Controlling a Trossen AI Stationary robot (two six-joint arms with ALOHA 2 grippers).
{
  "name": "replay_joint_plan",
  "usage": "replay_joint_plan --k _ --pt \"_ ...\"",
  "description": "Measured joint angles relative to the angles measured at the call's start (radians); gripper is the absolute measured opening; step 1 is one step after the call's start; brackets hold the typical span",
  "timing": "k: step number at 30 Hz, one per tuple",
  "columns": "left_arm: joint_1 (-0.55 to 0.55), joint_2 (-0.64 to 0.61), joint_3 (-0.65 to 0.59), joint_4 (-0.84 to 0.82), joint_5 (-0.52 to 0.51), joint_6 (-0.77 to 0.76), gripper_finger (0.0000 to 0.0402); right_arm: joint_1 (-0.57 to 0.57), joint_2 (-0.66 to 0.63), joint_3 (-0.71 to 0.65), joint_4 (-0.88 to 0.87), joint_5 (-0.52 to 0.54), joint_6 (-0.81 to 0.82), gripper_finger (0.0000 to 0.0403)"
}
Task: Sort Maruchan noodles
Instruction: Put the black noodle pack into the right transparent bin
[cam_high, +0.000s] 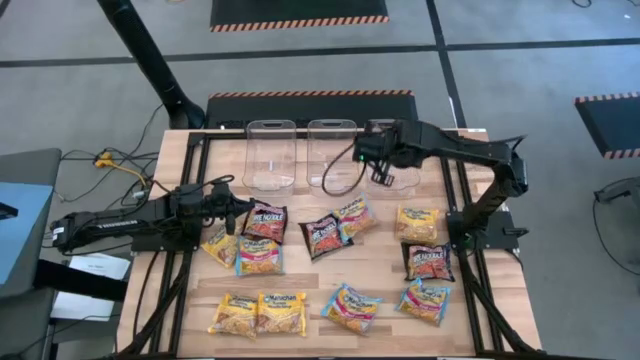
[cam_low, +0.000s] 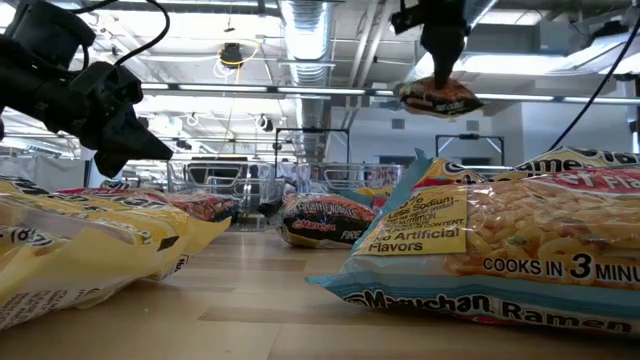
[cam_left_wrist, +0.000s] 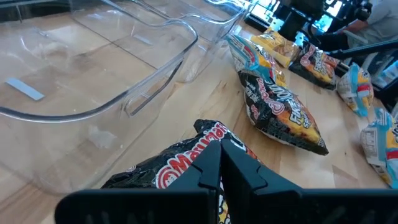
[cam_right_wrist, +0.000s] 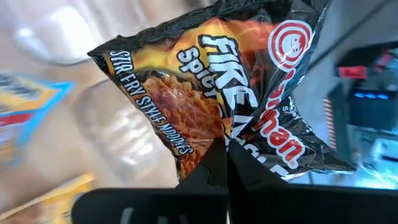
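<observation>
Right gripper (cam_right_wrist: 225, 163): we saw it clamped on a dark packet (cam_right_wrist: 230, 93) hanging below, seemingly directly over the rightmost bin (cam_high: 392, 160).
Left gripper (cam_left_wrist: 221, 171): shut, empty, above another dark packet (cam_left_wrist: 186, 168).

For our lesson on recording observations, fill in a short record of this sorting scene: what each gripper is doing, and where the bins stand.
right gripper: shut on a dark glossy noodle packet, held above the clear plastic bins
left gripper: shut, over a black-and-red packet on the wooden table
bins: three in a row at the far edge
</observation>
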Motion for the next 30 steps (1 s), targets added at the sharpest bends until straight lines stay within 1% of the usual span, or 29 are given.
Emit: replay_joint_plan --k 5,8,12,18,24,30 --pt "0.0 0.0 0.0 0.0 -0.028 -0.021 0.0 -0.089 0.0 0.0 0.086 0.117 -0.082 0.0003" --pt "0.0 0.0 0.0 0.0 -0.065 -0.056 0.0 -0.144 0.0 0.0 0.127 0.148 -0.108 0.0003" --pt "0.0 0.0 0.0 0.001 -0.103 -0.062 0.0 -0.212 0.0 -0.021 0.204 0.15 -0.165 0.0003" --pt "0.0 0.0 0.0 0.003 -0.131 -0.086 0.0 -0.283 0.001 -0.116 0.344 0.143 -0.294 0.0003" --pt "0.0 0.0 0.001 0.003 -0.132 -0.087 0.0 -0.31 0.0 -0.228 0.474 0.119 -0.372 0.0003" --pt "0.0 0.0 0.001 0.003 -0.139 -0.12 0.0 -0.326 0.0 -0.358 0.554 0.094 -0.422 0.0003"
